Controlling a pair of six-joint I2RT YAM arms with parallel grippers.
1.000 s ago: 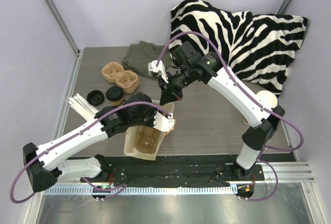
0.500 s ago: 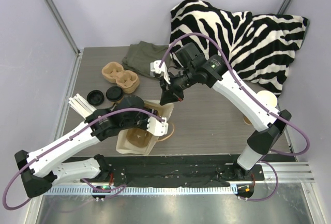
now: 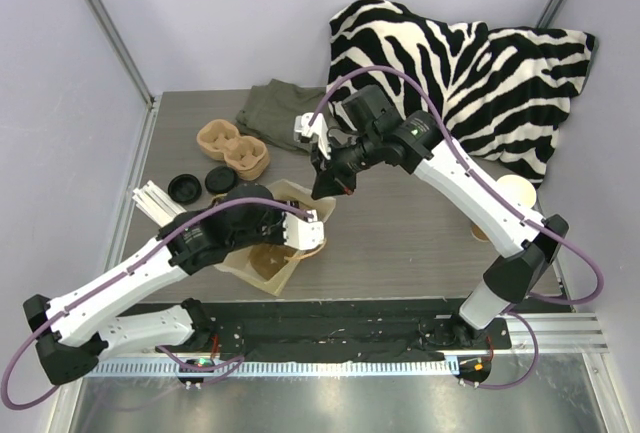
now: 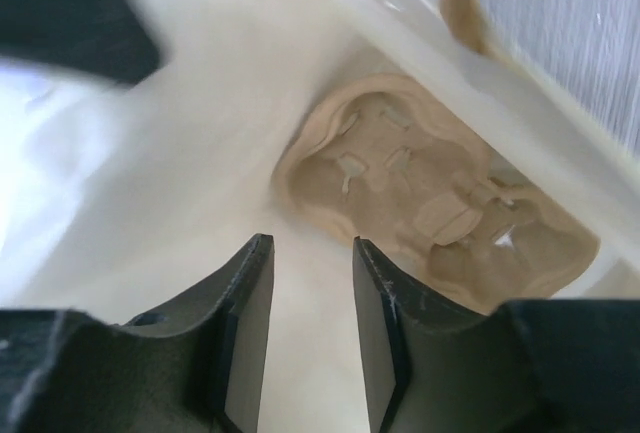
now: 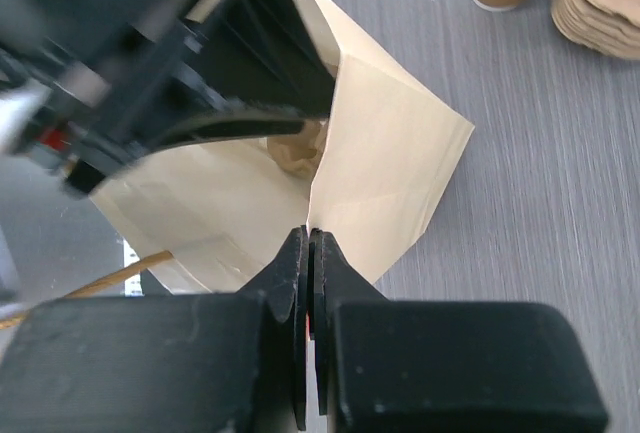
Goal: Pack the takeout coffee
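**Kraft bag pinched at the rim as coffee cup stood outside**

Brown kraft paper and a round black lid marked the takeout coffee (image 3: 222, 183), which stood upright on the grey wood-grain table (image 3: 420, 243). It was outside the tan paper bag (image 5: 390, 153), to the bag's left in the overhead view. A loose round black plastic lid (image 3: 184, 189) lay just beside the cup, and a stack of beige moulded-pulp cup carriers (image 3: 232, 148) sat near both. The right gripper (image 5: 308, 243) had its black jaws pressed together on the bag's upper rim, and the bag's mouth stood open. The left gripper (image 4: 311, 253) reached down inside the bag, its two black fingers (image 4: 245, 333) partly apart with nothing between them. Below it, a single beige pulp carrier (image 4: 430, 188) lay on the bag's bottom. Behind the arms, a crumpled olive cloth (image 3: 275, 108) and a zebra-striped cushion (image 3: 470, 63) rested at the table's far side.
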